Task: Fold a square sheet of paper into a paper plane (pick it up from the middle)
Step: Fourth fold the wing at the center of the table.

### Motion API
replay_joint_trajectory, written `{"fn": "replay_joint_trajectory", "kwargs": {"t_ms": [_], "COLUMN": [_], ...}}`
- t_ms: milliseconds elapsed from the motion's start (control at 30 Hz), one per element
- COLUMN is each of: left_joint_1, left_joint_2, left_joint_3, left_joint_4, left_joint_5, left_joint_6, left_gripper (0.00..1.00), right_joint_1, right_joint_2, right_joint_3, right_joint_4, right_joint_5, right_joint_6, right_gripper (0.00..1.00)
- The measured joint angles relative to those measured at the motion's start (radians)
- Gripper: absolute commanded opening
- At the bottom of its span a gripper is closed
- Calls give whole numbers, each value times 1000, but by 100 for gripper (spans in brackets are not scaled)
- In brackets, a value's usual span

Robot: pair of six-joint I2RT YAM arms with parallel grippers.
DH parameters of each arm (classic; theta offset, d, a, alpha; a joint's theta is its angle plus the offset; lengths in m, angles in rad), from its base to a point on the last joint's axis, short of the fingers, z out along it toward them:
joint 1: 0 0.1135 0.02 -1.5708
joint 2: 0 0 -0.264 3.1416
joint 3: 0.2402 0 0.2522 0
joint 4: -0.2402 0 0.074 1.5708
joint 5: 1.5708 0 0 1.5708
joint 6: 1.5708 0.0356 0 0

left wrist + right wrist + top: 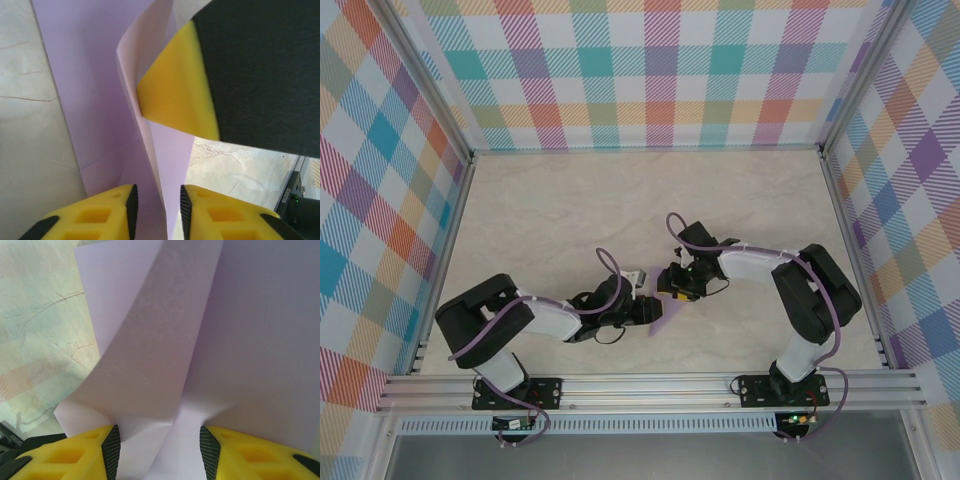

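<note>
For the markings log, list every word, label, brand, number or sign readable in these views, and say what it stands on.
No text can be read.
The lilac sheet of paper is blank on every face shown.
The yellow tool pads carry no print.
The checked walls bear only a pattern.
The small boards at the arm bases are too small to show any marking.

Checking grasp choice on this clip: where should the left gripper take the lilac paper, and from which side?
Probably the standing flap of the square sheet of paper, near its free edge. It rises off the table and runs between the open left gripper, so pinch across its two faces; the flat part offers no lip.
</note>
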Motion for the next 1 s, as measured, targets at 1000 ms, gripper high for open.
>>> {"fn": "replay_joint_trajectory", "kwargs": {"t_ms": [1000], "left_joint_1": [2], "left_joint_2": [-79], "left_joint_3": [2], "left_joint_4": [-44], "left_joint_5": [38], "left_joint_6": [23], "left_gripper": [8], "right_joint_1": [16], "right_joint_2": [37], "right_joint_3": [72], "right_joint_4": [-89], "right_joint_5": [46], "right_joint_6": [43], "right_gripper": [54]}}
